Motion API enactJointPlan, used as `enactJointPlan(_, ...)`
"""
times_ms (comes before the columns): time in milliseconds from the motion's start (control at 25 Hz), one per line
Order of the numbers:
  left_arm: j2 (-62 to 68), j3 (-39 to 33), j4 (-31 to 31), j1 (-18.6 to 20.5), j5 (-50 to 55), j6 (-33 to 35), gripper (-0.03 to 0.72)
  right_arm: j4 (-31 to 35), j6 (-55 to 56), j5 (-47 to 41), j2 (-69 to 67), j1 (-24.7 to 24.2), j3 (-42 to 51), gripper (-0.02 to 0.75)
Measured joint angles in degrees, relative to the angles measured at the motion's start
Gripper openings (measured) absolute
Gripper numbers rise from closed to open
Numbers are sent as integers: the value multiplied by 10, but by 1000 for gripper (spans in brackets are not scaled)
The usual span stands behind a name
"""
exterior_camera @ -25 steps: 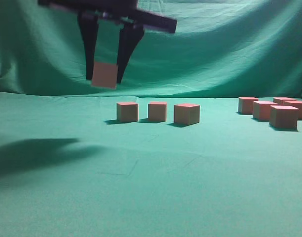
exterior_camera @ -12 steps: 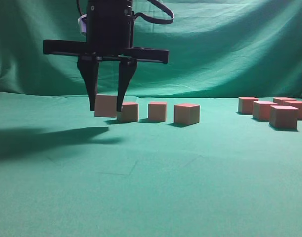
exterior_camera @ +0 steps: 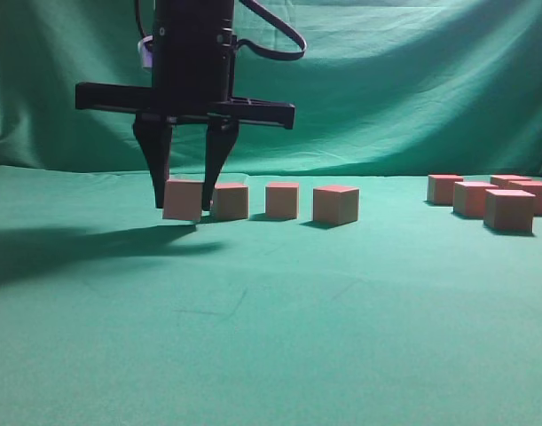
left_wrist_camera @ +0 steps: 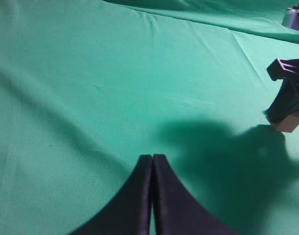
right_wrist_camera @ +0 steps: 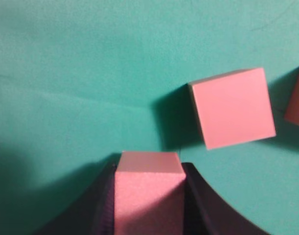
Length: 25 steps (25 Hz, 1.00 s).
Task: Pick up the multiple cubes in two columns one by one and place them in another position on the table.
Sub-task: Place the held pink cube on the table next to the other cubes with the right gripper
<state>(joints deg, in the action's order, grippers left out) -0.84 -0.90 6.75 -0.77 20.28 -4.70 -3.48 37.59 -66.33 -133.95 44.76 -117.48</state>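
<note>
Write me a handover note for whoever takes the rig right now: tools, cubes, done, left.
Right tool: shut on a cube, low at the left end of the placed row, at or just above the table; can't tell if it touches.
Left tool: shut, empty, hovering over bare cloth.
Done: three cubes stand in a row mid-table, beside the held one.
Left: release this cube, then move the source group at far right; at least four cubes show there, and the frame edge cuts the group off.
</note>
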Motion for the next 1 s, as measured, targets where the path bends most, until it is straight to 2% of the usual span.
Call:
enactJointPlan(640,0,0,0,0,0,0,0,2,-8,-7,-9,0,0,253)
enactJointPlan(680,0,0,0,0,0,0,0,6,-13,-12,-10,0,-1,324)
enactJointPlan(880,0,0,0,0,0,0,0,11,-39,-38,-12,1,-37,568)
enactJointPlan(920,0,0,0,0,0,0,0,11,-45,-42,-12,1,-48,595)
enactJointPlan(1000,0,0,0,0,0,0,0,11,-59,-42,-12,1,-75,584)
